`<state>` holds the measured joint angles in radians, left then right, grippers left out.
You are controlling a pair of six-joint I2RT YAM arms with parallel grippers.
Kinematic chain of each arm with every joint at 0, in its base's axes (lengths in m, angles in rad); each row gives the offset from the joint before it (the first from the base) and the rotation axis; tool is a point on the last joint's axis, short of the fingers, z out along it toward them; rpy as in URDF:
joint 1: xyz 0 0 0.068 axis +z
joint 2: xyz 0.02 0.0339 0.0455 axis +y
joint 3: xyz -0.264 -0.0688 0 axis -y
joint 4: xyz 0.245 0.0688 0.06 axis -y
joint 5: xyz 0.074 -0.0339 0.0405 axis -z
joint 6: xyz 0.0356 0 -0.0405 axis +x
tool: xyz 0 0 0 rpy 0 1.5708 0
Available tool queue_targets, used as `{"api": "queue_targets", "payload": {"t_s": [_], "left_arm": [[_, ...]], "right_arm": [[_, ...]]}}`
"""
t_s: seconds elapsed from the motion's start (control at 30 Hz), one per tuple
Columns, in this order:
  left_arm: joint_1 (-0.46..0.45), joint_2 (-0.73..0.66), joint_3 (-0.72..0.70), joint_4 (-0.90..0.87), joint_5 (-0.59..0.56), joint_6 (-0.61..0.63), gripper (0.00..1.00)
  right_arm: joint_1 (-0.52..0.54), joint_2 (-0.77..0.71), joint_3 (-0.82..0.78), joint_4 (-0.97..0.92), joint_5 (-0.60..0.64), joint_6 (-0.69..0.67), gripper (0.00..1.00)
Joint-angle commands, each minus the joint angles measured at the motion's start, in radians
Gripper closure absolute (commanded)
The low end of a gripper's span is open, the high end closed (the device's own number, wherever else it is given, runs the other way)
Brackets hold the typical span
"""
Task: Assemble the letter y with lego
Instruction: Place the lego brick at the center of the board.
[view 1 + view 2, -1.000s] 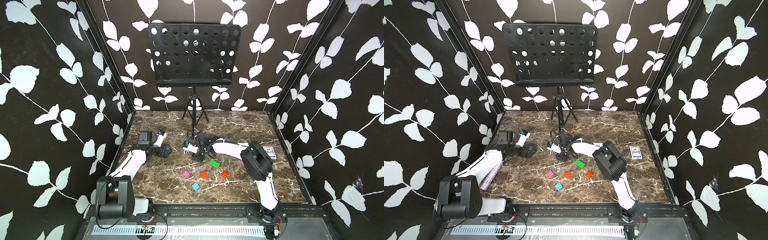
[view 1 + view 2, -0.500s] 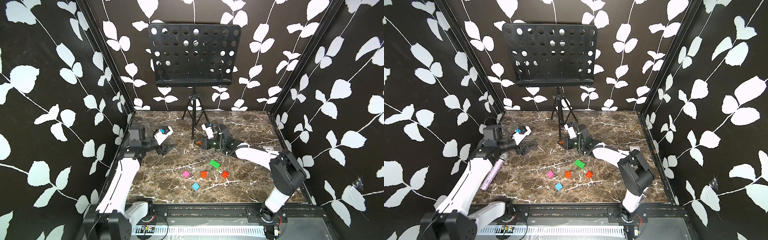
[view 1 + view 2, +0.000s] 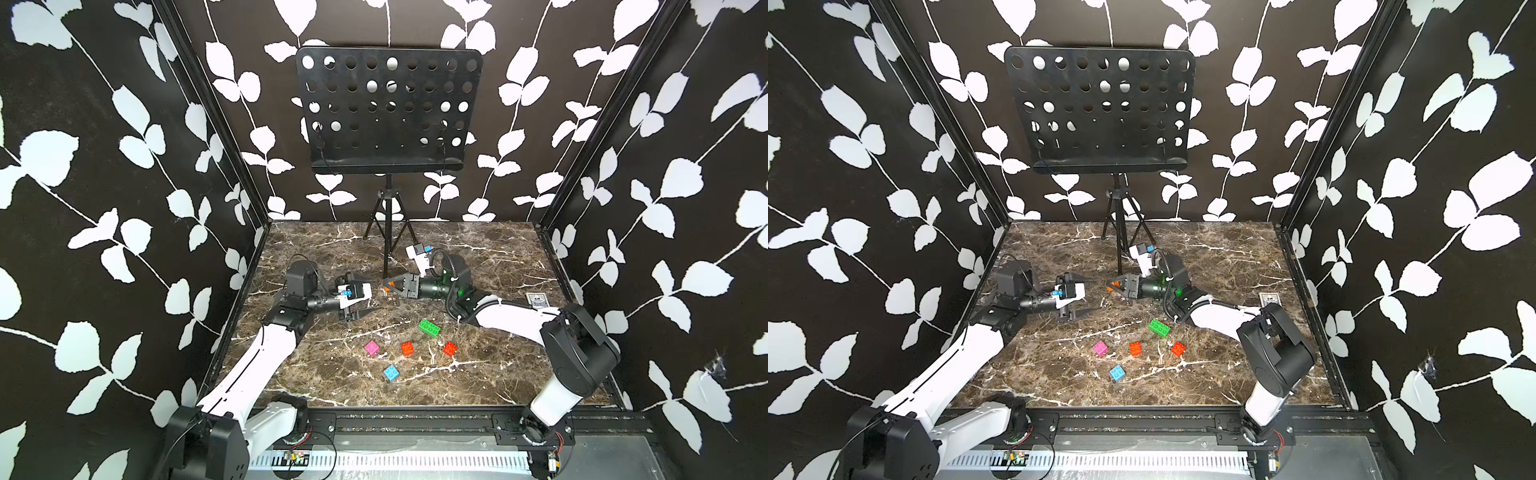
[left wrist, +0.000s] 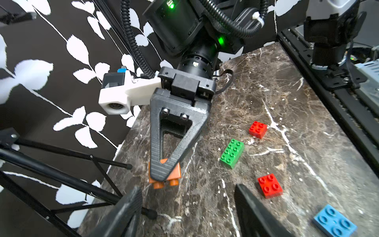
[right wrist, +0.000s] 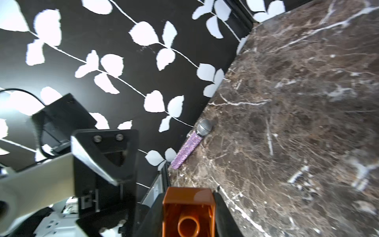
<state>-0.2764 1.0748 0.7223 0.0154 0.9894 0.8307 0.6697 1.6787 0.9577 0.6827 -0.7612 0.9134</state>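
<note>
one brown-orange brick [image 4: 157, 185] in right gripper [image 4: 163, 173]

The table [image 3: 478, 257] is brown marble-look stone with white veins, smooth with a dull sheen. The green brick [image 4: 232, 153], red brick [image 3: 450, 348], orange-red brick [image 3: 407, 348], blue brick [image 4: 334, 223] and pink brick [image 3: 372, 348] are smooth, glossy moulded plastic; the brown-orange brick [image 5: 188, 213] shines the same. The right gripper's [image 4: 163, 175] fingers [image 4: 156, 143] are matt black printed plastic, finely ridged in layers, with bare metal screws [image 4: 165, 111]. The camera mount [image 4: 131, 94] is matt white plastic, and the hose [image 4: 131, 41] is ribbed black plastic. The stand [image 3: 386, 160] is perforated black sheet metal with a satin finish. The microphone [image 5: 190, 145] has a rough purple glitter handle and a metal mesh head. The walls [image 3: 83, 291] look matt; whether they are paper or cloth I cannot tell.
</note>
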Motion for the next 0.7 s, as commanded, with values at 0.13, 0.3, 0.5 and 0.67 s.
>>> {"api": "queue_targets", "payload": {"t_s": [0.13,0.3,0.5,0.67], "left_arm": [[-0.048,0.03,-0.037,0.216,-0.08,-0.109,0.28],[-0.058,0.045,-0.045,0.271,-0.105,-0.162,0.28],[-0.064,0.065,-0.026,0.265,-0.098,-0.124,0.38],[-0.067,0.071,-0.023,0.282,-0.082,-0.102,0.5]], "right_arm": [[0.019,-0.038,-0.008,0.154,-0.067,0.062,0.8],[0.026,-0.04,-0.01,0.165,-0.075,0.068,0.8],[0.036,-0.031,-0.002,0.198,-0.075,0.093,0.79],[0.039,-0.034,-0.003,0.195,-0.079,0.094,0.79]]}}
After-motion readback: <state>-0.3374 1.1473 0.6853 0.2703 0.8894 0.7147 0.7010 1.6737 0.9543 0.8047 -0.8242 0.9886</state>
